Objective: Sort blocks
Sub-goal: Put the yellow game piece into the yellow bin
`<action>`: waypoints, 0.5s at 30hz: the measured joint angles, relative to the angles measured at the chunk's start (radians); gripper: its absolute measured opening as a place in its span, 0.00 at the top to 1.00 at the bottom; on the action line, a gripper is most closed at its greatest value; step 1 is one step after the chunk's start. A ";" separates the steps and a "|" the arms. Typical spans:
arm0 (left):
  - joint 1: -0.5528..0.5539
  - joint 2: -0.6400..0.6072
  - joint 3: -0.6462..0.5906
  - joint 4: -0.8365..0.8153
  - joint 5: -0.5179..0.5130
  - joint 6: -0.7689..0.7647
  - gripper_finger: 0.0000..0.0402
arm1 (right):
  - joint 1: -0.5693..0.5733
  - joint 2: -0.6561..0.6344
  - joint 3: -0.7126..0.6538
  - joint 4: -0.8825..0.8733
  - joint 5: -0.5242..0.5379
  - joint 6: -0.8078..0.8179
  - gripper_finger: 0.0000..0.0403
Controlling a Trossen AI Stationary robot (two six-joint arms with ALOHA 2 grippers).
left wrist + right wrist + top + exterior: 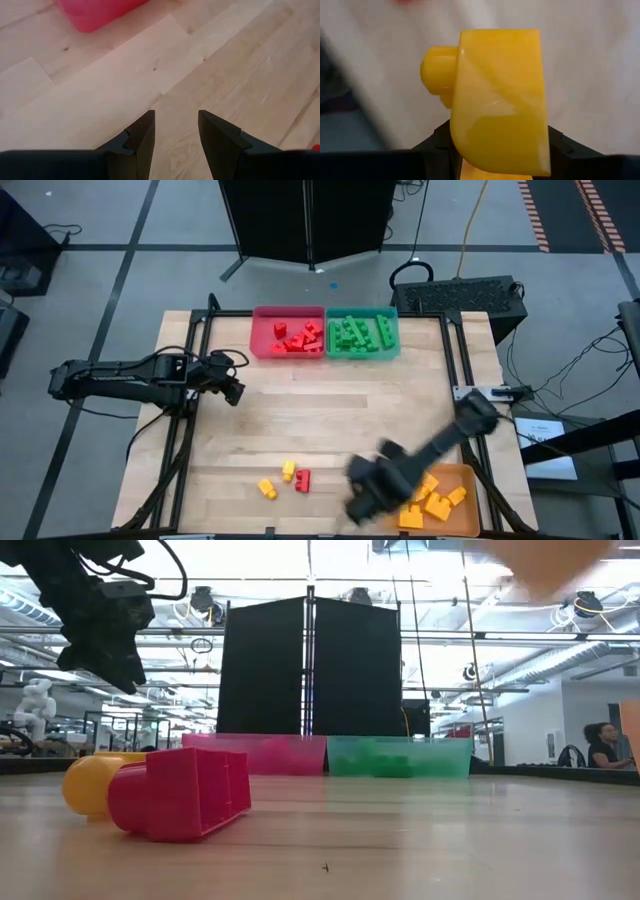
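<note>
My right gripper [362,498] hangs blurred over the table's near right part, just left of the orange tray [470,480], and is shut on a yellow block [495,100]. Two yellow blocks [267,488] [289,470] and a red block [302,479] lie loose on the wood near the front edge. In the low view the red block [180,790] and a yellow block [90,785] show close up. My left gripper [236,392] waits above the table's left side, open, with bare wood between its fingers [142,132]. My right gripper pinches the yellow block between its two fingers [440,142], one on each of two opposite sides near the block's lower end [495,160]. The fingers point down from above. The block is lifted clear of the table, a round stud [437,70] sticking out sideways.
A red tray [262,330] with red blocks and a green tray [392,330] with green blocks stand side by side at the far edge. The orange tray holds several yellow blocks [430,502]. Bare wood lies between the far trays and the loose blocks.
</note>
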 joint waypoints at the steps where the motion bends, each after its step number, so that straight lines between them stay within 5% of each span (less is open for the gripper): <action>1: 0.000 0.000 0.000 0.000 0.000 0.000 0.62 | 0.041 -0.014 -0.031 -0.021 -0.032 0.089 0.63; 7: 0.000 0.005 0.000 0.007 0.000 0.001 0.62 | 0.240 -0.065 -0.223 -0.030 -0.227 0.563 0.63; 15: 0.000 0.010 0.000 0.032 -0.003 0.001 0.62 | 0.379 -0.139 -0.410 0.040 -0.375 0.954 0.63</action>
